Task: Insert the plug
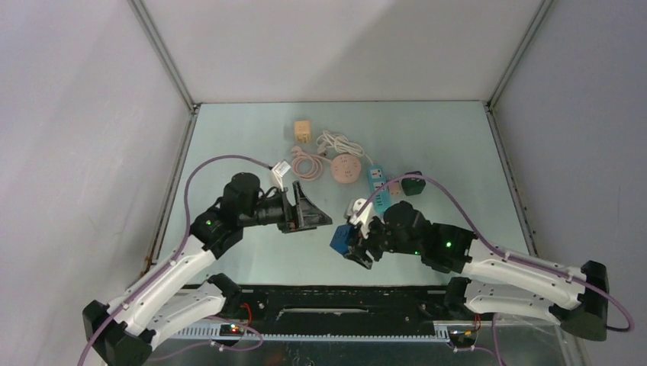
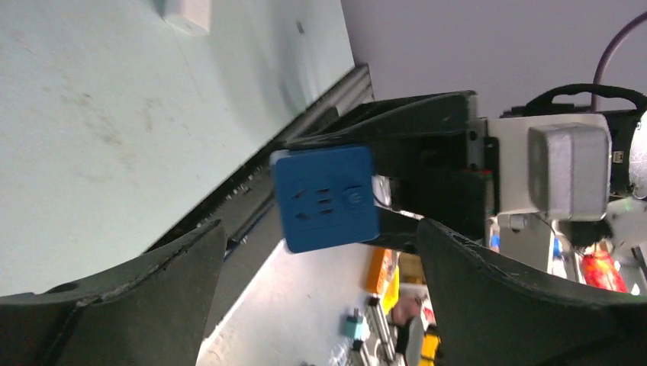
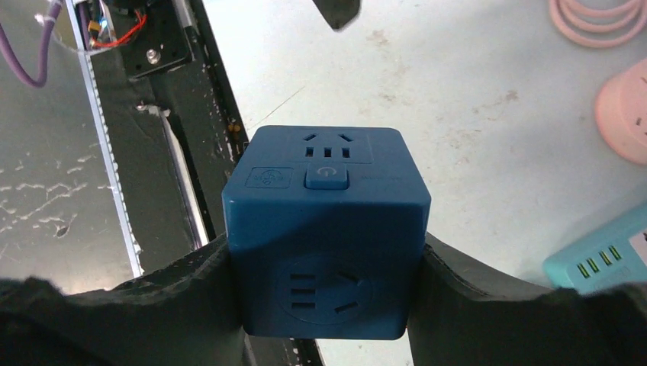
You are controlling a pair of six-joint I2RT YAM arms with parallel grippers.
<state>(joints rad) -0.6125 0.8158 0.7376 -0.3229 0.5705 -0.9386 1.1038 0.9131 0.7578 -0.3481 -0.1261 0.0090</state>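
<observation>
My right gripper (image 1: 352,242) is shut on a blue cube socket (image 1: 341,239) and holds it above the table's near middle. In the right wrist view the cube (image 3: 326,213) sits squarely between both fingers, my gripper (image 3: 326,252) clamping its sides, with one socket face toward the camera and one on top. My left gripper (image 1: 317,213) is open and empty, a short way left of the cube and pointing at it. In the left wrist view the cube (image 2: 326,198) shows beyond my gripper's (image 2: 320,229) wide-apart fingers. A small white wrist camera on a purple cable sits behind the left gripper.
At the back middle lie a coiled pink cable (image 1: 307,163), a round pink socket (image 1: 346,168), a teal power strip (image 1: 379,187), a white cable (image 1: 339,142), an orange cube adapter (image 1: 304,131) and a black adapter (image 1: 413,184). A black rail (image 1: 328,293) runs along the near edge.
</observation>
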